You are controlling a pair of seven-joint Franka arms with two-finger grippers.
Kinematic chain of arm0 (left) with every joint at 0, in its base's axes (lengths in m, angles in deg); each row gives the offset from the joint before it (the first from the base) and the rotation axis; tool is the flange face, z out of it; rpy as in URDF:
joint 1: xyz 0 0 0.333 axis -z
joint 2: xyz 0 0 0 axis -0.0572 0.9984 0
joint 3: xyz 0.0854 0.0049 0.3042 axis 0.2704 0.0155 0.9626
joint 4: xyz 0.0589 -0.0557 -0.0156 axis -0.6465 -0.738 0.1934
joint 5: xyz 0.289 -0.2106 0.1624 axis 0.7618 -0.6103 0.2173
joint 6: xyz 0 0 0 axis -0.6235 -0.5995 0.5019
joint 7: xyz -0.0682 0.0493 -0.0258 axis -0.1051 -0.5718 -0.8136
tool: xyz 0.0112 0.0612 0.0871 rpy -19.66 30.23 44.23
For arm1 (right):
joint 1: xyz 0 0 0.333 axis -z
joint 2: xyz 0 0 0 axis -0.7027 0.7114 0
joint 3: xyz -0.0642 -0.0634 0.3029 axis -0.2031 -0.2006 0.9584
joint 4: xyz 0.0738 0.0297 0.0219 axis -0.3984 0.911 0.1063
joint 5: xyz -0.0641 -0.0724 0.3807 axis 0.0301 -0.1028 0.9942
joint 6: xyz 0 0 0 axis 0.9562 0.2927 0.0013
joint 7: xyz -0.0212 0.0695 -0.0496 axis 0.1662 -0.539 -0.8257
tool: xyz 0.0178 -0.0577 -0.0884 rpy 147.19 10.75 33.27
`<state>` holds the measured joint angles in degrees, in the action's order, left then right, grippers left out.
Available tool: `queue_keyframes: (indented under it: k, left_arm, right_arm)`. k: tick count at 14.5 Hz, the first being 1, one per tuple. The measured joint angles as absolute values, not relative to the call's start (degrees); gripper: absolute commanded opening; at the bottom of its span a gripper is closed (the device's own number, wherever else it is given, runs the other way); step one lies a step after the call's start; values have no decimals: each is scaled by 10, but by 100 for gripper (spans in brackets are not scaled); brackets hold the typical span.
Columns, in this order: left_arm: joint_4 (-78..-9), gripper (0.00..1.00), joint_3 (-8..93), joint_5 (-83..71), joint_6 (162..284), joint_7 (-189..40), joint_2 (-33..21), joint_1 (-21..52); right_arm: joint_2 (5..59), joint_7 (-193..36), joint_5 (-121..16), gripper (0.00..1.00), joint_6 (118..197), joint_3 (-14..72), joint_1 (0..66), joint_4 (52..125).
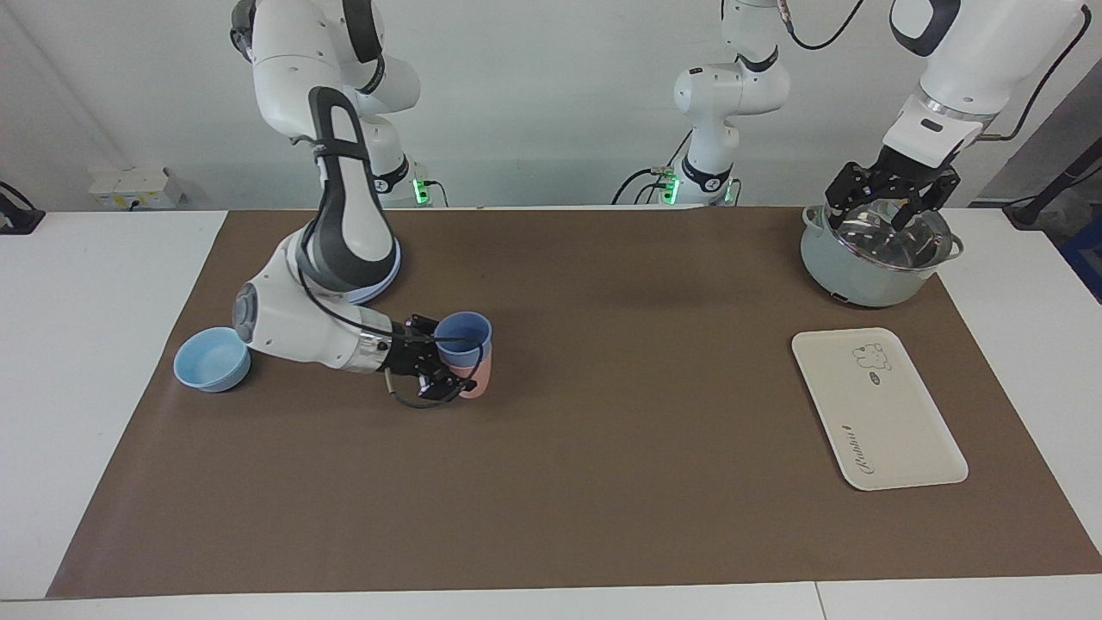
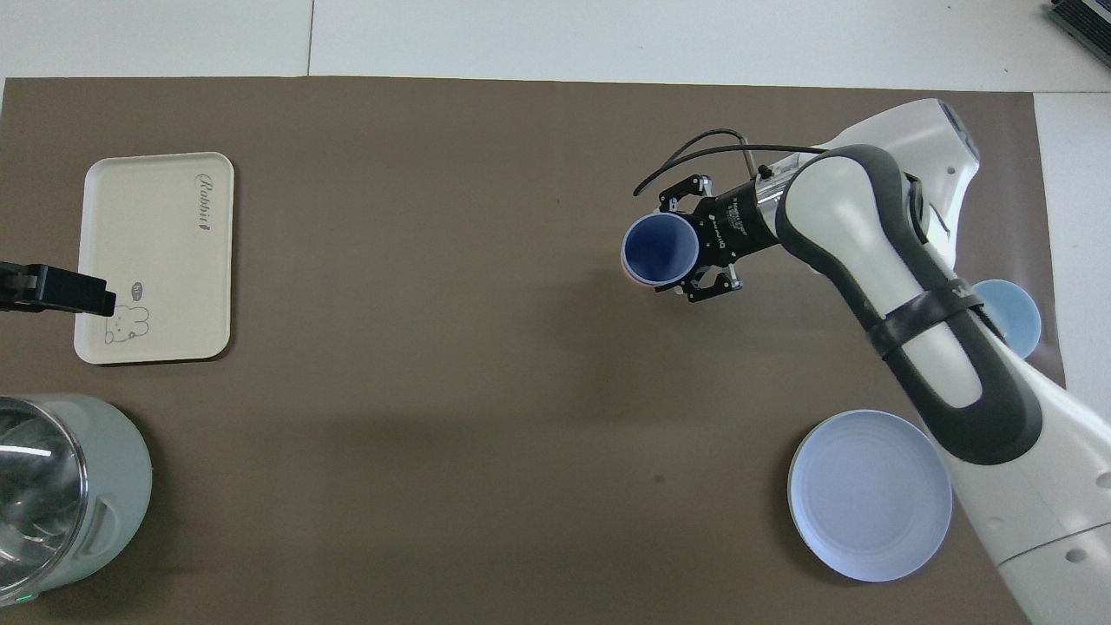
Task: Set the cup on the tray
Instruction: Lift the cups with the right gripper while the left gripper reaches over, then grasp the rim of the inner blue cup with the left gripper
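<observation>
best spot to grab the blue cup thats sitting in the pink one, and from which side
Grip the blue cup by its upper wall just under the rim, coming in sideways from the right arm's end, as the right gripper does now. Only that top band shows above the pink cup it is nested in, and its tapered walls suit a two-finger pinch.

White table (image 1: 103, 344), brown mat (image 1: 603, 482): tray (image 1: 895, 430), pot (image 1: 861, 275), bowl (image 1: 211, 362), plate (image 2: 868, 495), pink cup (image 1: 479, 379).

Facing camera high across the table (image 1: 603, 517) — overhead one steep; both share it.
</observation>
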<state>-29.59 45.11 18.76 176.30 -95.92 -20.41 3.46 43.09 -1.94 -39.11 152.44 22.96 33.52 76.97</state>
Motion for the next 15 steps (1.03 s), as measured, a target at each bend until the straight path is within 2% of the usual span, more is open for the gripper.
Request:
queue_keyframes:
  k: [4,8,11,15]
  left_arm:
    - [-296,100,444,187,1763,-962,-204,38]
    - [-297,100,429,179,1783,-894,-204,69]
    - [-328,100,424,170,1887,-701,-207,146]
    - [-373,90,419,169,2024,-544,-211,239]
  right_arm:
    - [411,118,-391,0,1634,230,249,769]
    - [401,217,-391,0,1656,229,195,764]
    - [397,244,-394,0,1656,228,175,760]
    - [396,245,-395,0,1663,226,173,760]
